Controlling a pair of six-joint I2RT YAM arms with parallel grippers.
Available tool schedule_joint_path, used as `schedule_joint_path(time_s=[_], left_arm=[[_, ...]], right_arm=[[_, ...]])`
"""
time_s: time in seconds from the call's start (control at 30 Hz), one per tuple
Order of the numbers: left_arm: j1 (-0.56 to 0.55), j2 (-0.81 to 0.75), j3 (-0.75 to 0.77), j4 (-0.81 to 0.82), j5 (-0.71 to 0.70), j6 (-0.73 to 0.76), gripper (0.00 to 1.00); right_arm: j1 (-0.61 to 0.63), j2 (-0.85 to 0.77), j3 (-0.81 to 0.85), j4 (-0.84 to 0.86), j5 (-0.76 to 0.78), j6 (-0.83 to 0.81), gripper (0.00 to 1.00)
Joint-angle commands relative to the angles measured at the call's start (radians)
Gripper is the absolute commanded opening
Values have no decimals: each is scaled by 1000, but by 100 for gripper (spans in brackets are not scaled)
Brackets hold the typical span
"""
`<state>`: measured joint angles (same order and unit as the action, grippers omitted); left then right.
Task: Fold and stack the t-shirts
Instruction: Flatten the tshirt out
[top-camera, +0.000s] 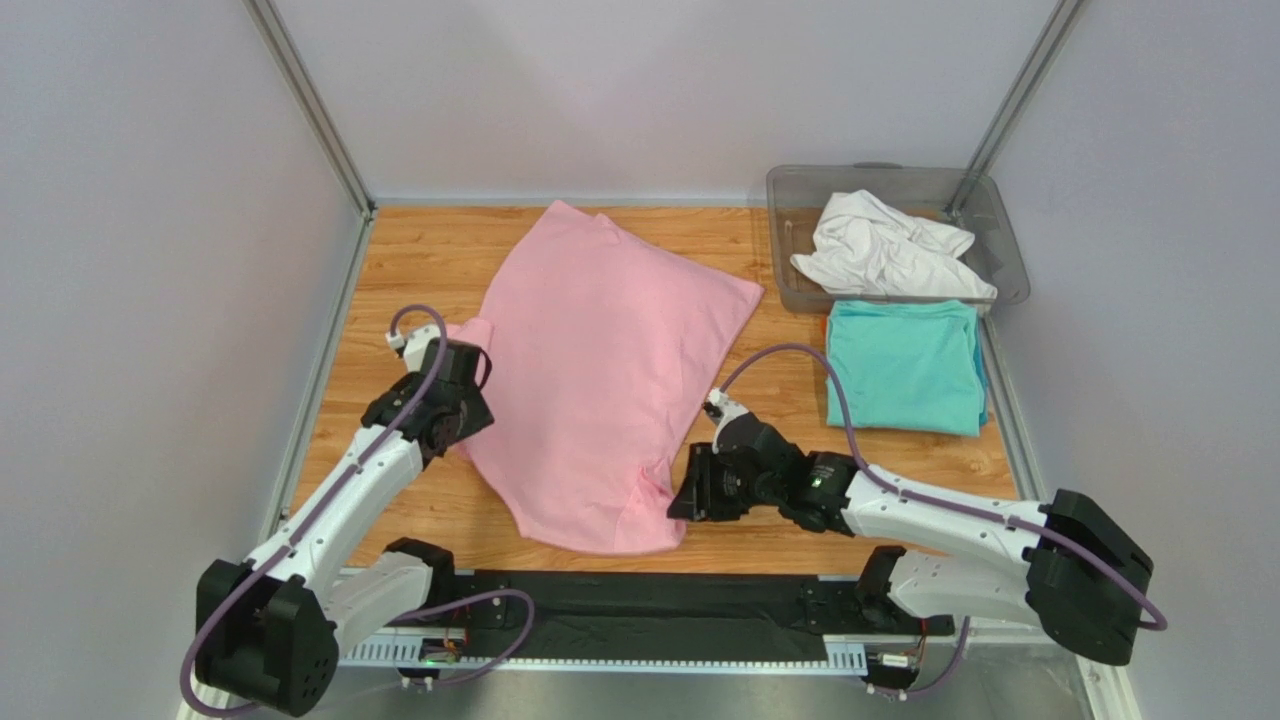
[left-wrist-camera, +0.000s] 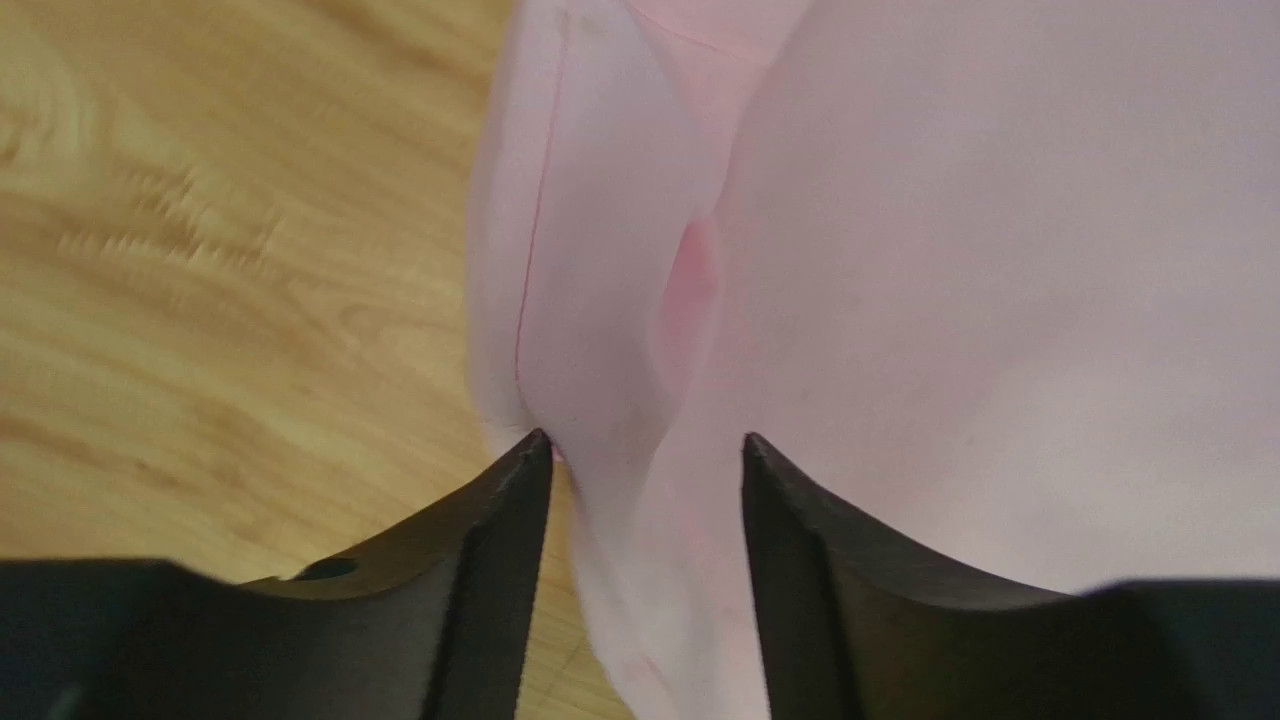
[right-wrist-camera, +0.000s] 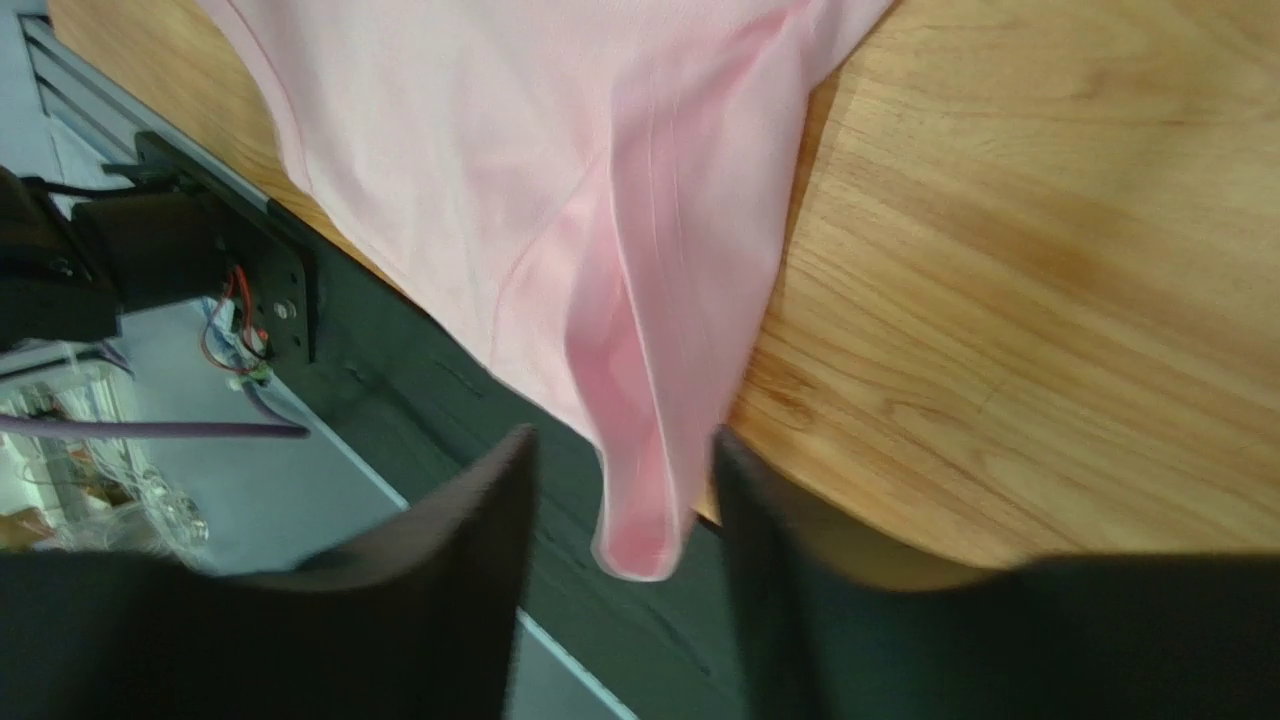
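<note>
both half-open, left pincer (left-wrist-camera: 646, 453) straddling pink t-shirt (top-camera: 601, 375) fold, right pincer (right-wrist-camera: 619, 450) straddling its hem

Left tool (top-camera: 481, 399) is sitting at the left edge of the pink t-shirt (top-camera: 601, 353), right tool (top-camera: 679, 488) at its near-right corner; both are holding jaws parted.

There are at least four t-shirts: one white t-shirt (top-camera: 887, 248) in the bin (top-camera: 793, 188), one teal t-shirt (top-camera: 906, 365) on top of a blue one just in front of the bin, and one pink t-shirt (top-camera: 601, 390) beside the bin, toward the left arm (top-camera: 346, 495). There is one bin and one table (top-camera: 451, 255). Nearer than the bin are two arms, left and right arm (top-camera: 947, 518), with two grippers: left gripper (top-camera: 475, 393) and right gripper (top-camera: 685, 483).
</note>
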<state>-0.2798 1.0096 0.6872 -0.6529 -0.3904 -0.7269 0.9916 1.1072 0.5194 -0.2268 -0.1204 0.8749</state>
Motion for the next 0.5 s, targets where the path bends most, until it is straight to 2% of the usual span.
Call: schedule_joint_path(time_s=[0.0, 0.03, 0.07, 0.13, 0.17, 0.3, 0.47], left_arm=[[2, -80, 8, -51, -117, -138, 75], [2, -88, 6, -65, -123, -149, 99], [2, -94, 6, -82, -123, -146, 100], [2, -112, 24, -103, -117, -140, 100], [2, -117, 31, -134, -117, -149, 100], [2, -128, 34, -137, -64, -151, 100], [2, -97, -15, -56, 21, -128, 100]], right_arm=[[15, 12, 42, 109, 54, 59, 60], [15, 19, 59, 80, 57, 26, 71], [15, 20, 76, 52, 83, 6, 88], [15, 16, 134, -12, 119, -31, 100], [15, 11, 151, -66, 202, -65, 100], [15, -6, 212, -121, 316, -144, 100], [13, 63, 293, -128, 363, -289, 100]])
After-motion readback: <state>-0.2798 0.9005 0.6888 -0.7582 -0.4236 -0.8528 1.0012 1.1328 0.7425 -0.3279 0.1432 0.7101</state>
